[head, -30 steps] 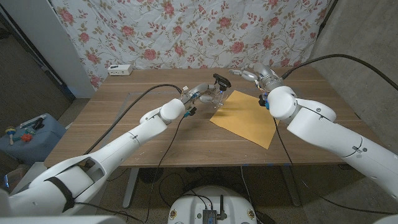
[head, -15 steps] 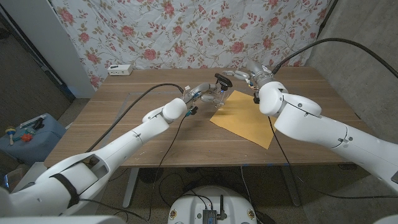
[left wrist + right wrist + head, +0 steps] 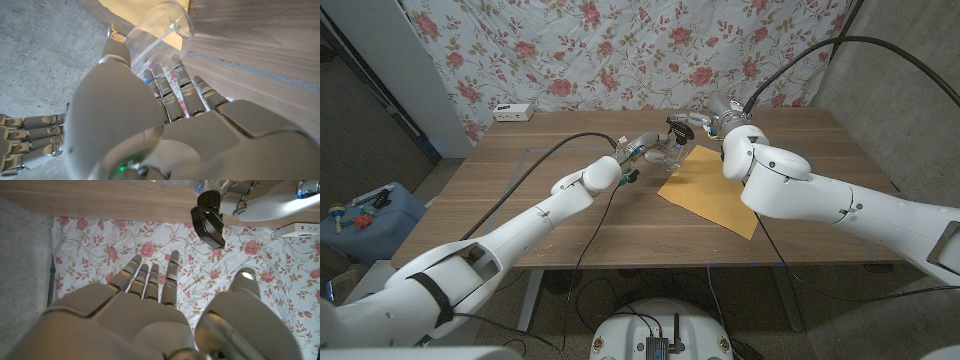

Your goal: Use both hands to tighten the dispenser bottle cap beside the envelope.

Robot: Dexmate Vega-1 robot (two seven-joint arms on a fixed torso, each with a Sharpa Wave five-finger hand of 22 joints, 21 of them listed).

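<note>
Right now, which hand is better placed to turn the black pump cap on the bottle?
The right hand. It is open with nothing in it, and the cap lies just beyond its fingertips. The left hand already grips the clear bottle, so it should steady it.

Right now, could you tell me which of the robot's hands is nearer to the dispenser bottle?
Left. The left hand grips the clear dispenser bottle by its body. The right hand is open just beside the black pump cap, not touching it.
</note>
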